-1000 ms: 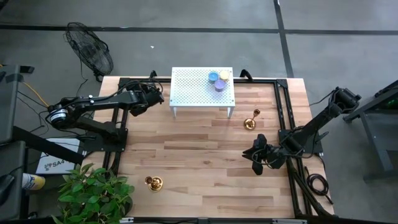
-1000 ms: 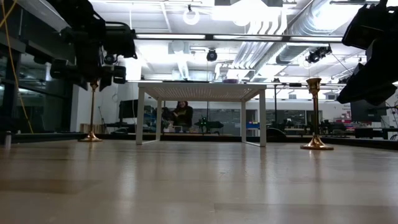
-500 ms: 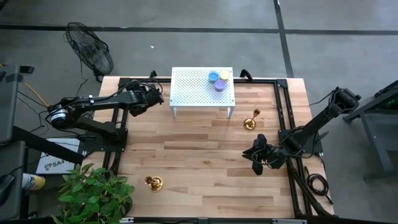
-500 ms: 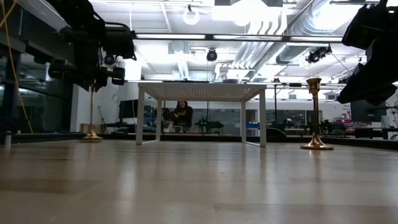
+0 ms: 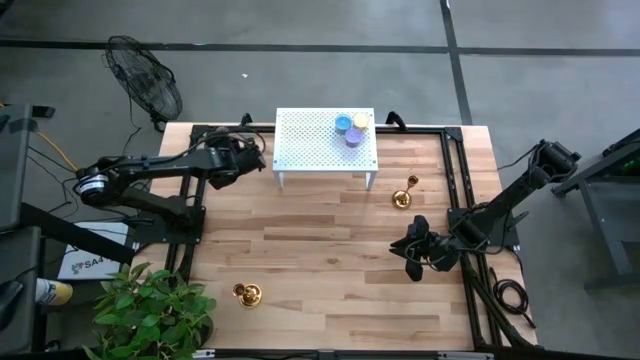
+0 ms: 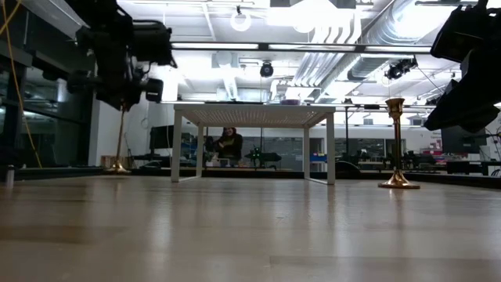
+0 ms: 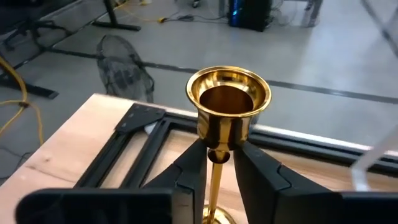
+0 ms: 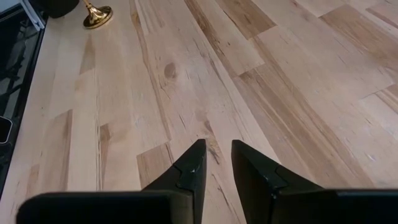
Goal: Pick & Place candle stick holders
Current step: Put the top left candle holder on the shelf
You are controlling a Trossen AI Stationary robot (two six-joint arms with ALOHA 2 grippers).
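Observation:
Three gold candle stick holders show. One is at the far left of the table beside the white stand, with my left gripper shut on it; in the low view its stem slants and its base hangs just above the wood. A second holder stands on its base right of the stand. The third is near the front left. My right gripper waits by the table's right side, fingers a little apart over bare wood. My left gripper pinches the holder's thin stem just under the cup, between its two fingers. The fingers come nearly level from the table's left side and lie across the stem. The holder is tilted, cup up, base slightly off the table.
The white perforated stand at the far middle carries small blue, purple and yellow candles. Black frame rails run along both sides. A potted plant sits at the front left corner. Bare wood lies in the table's middle.
The holder in my left gripper has come up a little: its base has left the table and its stem has tipped from upright to slanted, cup toward the stand. My right arm has kept still.

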